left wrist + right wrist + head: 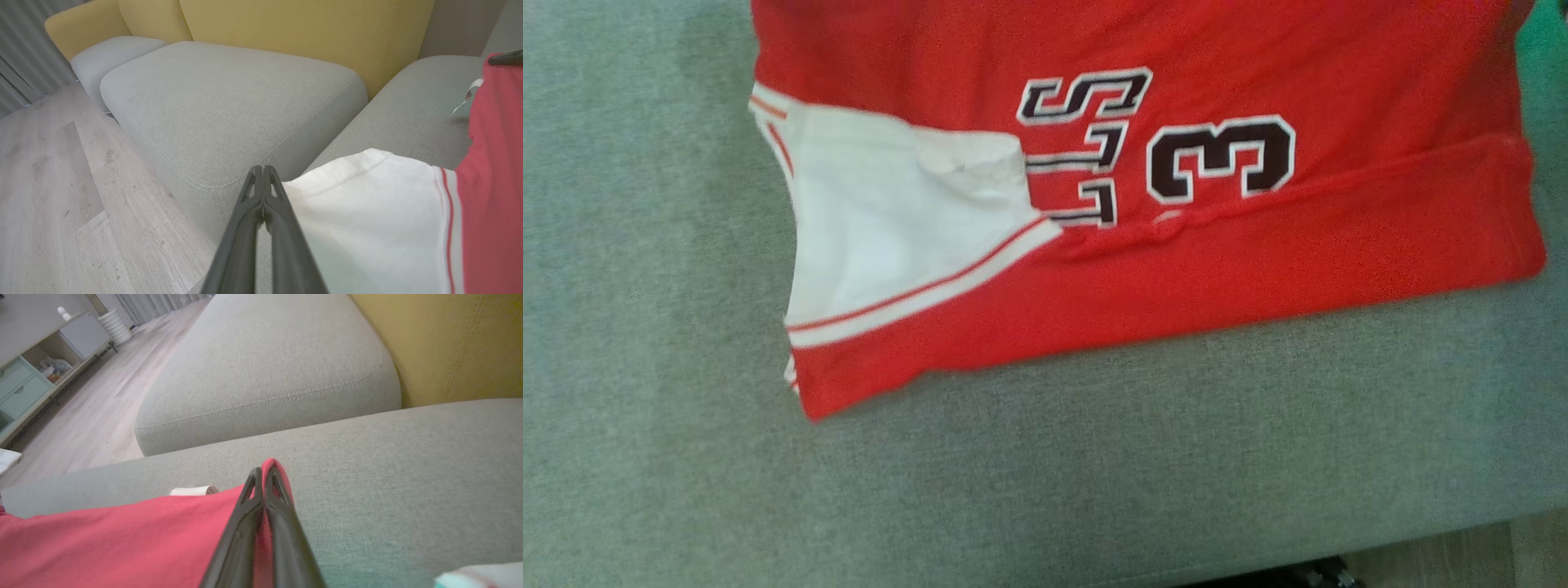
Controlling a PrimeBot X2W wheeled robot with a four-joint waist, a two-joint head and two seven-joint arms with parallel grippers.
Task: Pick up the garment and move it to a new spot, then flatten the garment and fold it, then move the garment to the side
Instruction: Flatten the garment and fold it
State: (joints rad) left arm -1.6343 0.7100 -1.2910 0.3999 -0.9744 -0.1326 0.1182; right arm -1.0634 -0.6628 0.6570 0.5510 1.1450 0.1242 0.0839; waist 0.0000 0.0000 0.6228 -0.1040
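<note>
A red garment (1176, 269) with a white sleeve (890, 220), dark letters and a "3" lies spread on the grey couch seat (1045, 474), its near edge folded over. In the left wrist view my left gripper (263, 169) is shut at the hem of the white sleeve (367, 212), which hangs raised over the seat. My right gripper (263, 469) is shut on a pinch of the garment's red cloth (122, 539), which pokes up between its tips. A dark fingertip (506, 58) shows at the top of the red cloth in the left wrist view.
The couch has a yellow backrest (306, 28) and a second grey seat cushion (265, 367) beside this one. Wooden floor (53, 183) runs along the couch front. A low cabinet (28, 379) with pale green drawers stands across the room.
</note>
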